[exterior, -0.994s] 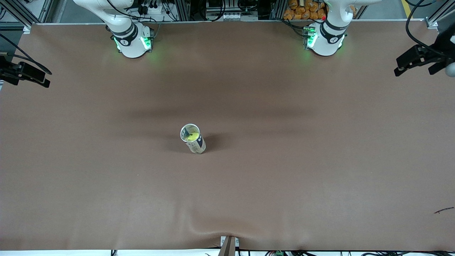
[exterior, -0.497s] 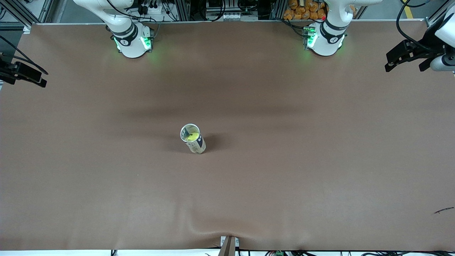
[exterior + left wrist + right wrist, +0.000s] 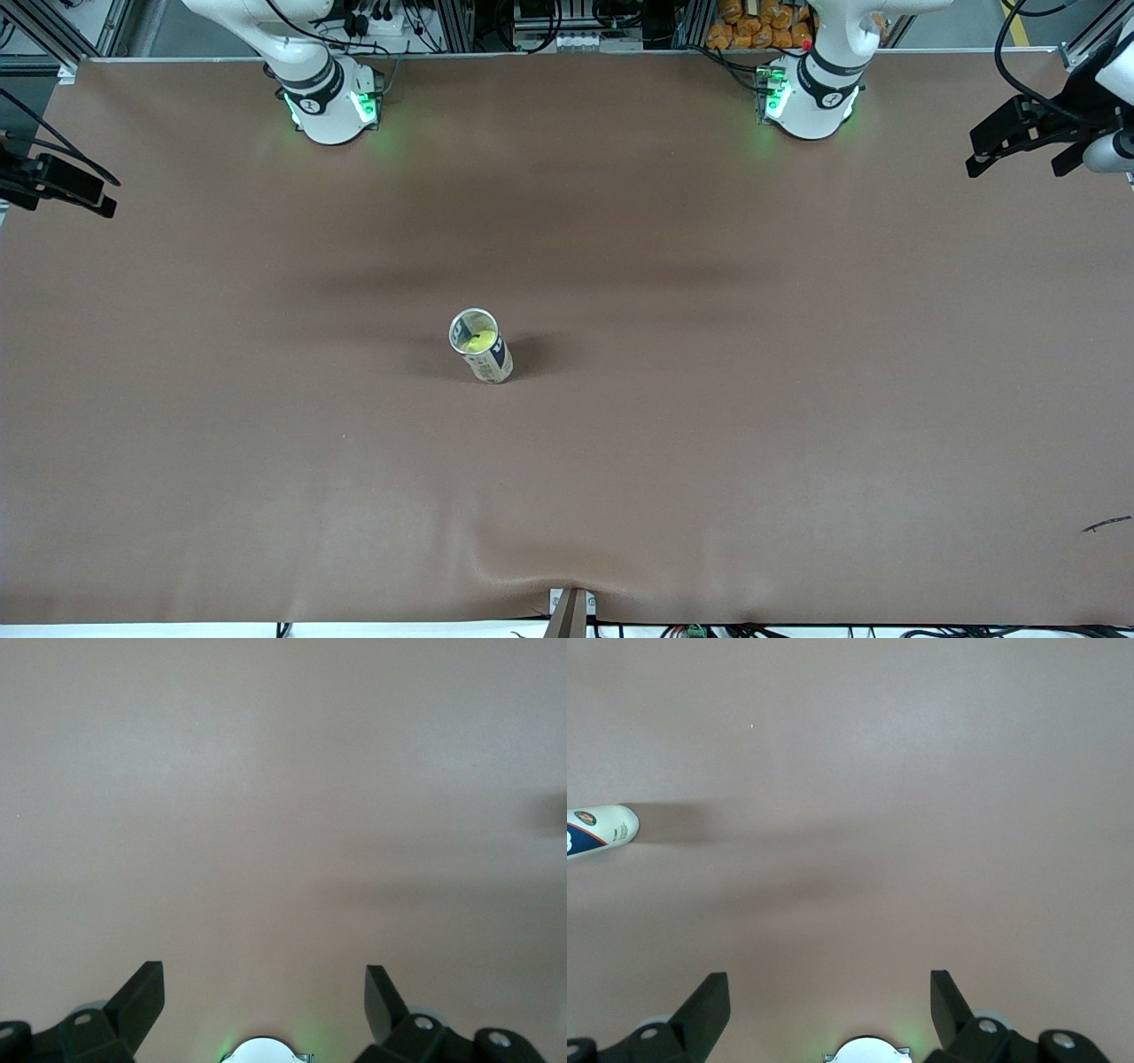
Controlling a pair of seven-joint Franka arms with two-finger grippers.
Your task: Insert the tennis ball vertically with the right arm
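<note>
A white and blue tube can [image 3: 483,347] stands upright near the middle of the brown table, its mouth open. A yellow-green tennis ball [image 3: 481,340] sits inside it. My right gripper [image 3: 66,197] is open and empty, up over the table edge at the right arm's end, far from the can. The right wrist view shows its jaws [image 3: 830,1001] spread wide over bare cloth, with the can [image 3: 598,833] at the picture's edge. My left gripper [image 3: 1019,167] is open and empty over the table edge at the left arm's end. Its wrist view [image 3: 264,1001] shows only cloth.
The brown cloth [image 3: 709,425] has a wrinkle near a small bracket [image 3: 571,611] at the table edge nearest the front camera. A thin dark scrap [image 3: 1106,525] lies near that edge at the left arm's end.
Both grippers have drifted slightly, the left one more. The can and the ball have not moved.
</note>
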